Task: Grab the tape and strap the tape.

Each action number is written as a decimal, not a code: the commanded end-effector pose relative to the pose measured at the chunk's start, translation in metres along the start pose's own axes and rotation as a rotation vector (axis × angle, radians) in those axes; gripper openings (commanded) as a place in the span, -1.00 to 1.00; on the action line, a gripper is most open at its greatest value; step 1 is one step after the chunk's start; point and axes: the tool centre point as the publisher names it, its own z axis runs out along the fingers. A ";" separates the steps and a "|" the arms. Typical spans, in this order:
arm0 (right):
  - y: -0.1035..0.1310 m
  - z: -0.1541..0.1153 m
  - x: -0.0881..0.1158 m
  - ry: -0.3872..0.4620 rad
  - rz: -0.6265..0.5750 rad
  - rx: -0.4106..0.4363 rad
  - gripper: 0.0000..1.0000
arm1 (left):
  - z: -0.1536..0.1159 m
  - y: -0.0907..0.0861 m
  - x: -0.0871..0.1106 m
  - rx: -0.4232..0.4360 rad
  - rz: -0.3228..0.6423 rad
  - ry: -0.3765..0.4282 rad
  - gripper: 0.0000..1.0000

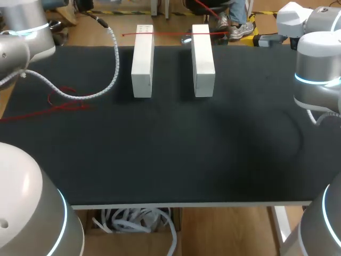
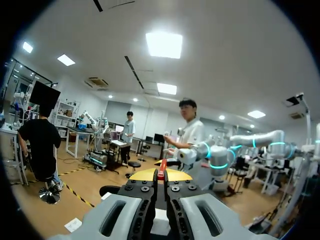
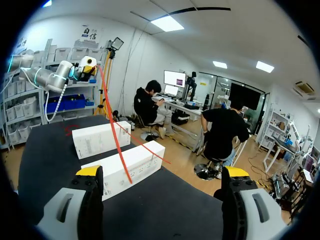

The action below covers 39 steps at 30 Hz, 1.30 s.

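Two white blocks (image 1: pixel 143 61) under red tape (image 1: pixel 170 34)

Noted: black desk (image 1: pixel 170 154), white left box (image 1: pixel 143 61) and right box (image 1: pixel 203 60), red tape (image 1: pixel 170 34), yellow tips on grey left tool (image 2: pixel 161 175) and right tool (image 3: pixel 162 172).

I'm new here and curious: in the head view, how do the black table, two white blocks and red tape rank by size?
1. Black table.
2. Left white block and right white block: alike, so tied.
3. Red tape: long but thin, covering least.
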 end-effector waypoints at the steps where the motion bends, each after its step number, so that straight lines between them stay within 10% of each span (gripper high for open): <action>1: 0.000 0.000 0.000 0.001 0.000 -0.001 1.00 | 0.004 -0.002 0.007 0.005 -0.004 -0.231 -1.00; 39: 0.000 0.000 0.000 0.001 0.000 -0.001 1.00 | 0.020 0.000 0.044 0.074 0.236 0.043 -1.00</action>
